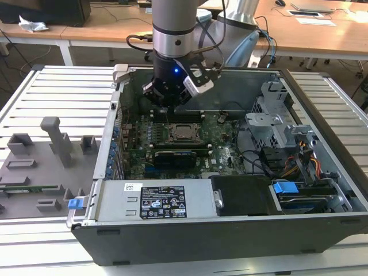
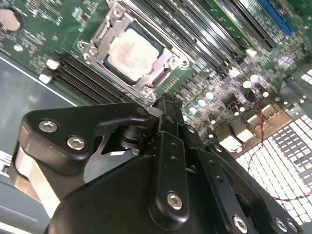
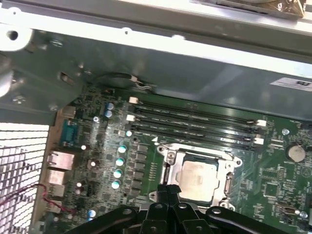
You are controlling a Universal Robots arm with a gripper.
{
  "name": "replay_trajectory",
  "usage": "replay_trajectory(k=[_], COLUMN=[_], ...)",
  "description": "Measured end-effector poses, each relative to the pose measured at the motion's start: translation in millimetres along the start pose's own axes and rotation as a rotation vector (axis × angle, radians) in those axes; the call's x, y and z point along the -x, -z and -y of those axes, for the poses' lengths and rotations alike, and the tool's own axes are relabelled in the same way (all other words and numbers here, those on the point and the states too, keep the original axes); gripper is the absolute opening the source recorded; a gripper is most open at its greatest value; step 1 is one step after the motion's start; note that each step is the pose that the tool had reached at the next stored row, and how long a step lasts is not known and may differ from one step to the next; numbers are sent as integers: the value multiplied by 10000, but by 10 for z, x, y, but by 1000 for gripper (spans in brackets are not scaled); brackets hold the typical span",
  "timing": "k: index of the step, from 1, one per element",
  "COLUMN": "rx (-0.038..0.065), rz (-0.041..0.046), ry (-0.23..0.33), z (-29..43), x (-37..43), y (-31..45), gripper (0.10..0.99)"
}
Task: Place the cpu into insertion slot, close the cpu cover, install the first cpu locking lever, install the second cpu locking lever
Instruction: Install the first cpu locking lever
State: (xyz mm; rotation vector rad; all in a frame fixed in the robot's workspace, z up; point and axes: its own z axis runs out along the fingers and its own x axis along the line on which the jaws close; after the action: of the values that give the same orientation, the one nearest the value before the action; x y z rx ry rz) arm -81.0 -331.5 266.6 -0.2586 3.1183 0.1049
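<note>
The pincer [image 1: 172, 95] hangs from the arm [image 1: 175, 29] inside the open computer case [image 1: 230, 244]. Its two black fingers [image 2: 166, 124] are drawn together to a narrow tip with nothing between them. In the second wrist view the pincer [image 2: 163, 103] ends just beside one corner of the insertion slot; whether it touches the metal there I cannot tell.

In the exterior view the insertion slot [image 1: 171, 133] lies near the pincer at its five o'clock, on the green board [image 1: 221, 150]. The cpu [image 2: 130, 51] sits flat in the slot, pale face up. The cpu cover [image 2: 169, 61] is folded down over it, so its silvery frame borders the chip and the face shows through the square window. The first wrist view shows the same: cpu [image 3: 197, 174] seated, cpu cover [image 3: 224, 170] down. Whether the locking levers are hooked I cannot tell.

Long black memory slots [image 3: 195, 122] run along both sides of the slot. In the exterior view a black expansion card [image 1: 175, 156] lies at the slot's six o'clock, a grey drive cage [image 1: 270, 123] at its three o'clock, and the labelled power supply box [image 1: 155, 201] further out at six o'clock. The case rests on a slatted metal tabletop [image 1: 63, 86], and a grey fixture block [image 1: 46, 155] stands at the case's nine o'clock
</note>
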Motion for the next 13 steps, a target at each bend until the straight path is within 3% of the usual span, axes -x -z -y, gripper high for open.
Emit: replay_trajectory(k=[13], rx=[0], rz=[1], ry=[-1], z=[-49], x=[-291], y=[1], gripper=[106])
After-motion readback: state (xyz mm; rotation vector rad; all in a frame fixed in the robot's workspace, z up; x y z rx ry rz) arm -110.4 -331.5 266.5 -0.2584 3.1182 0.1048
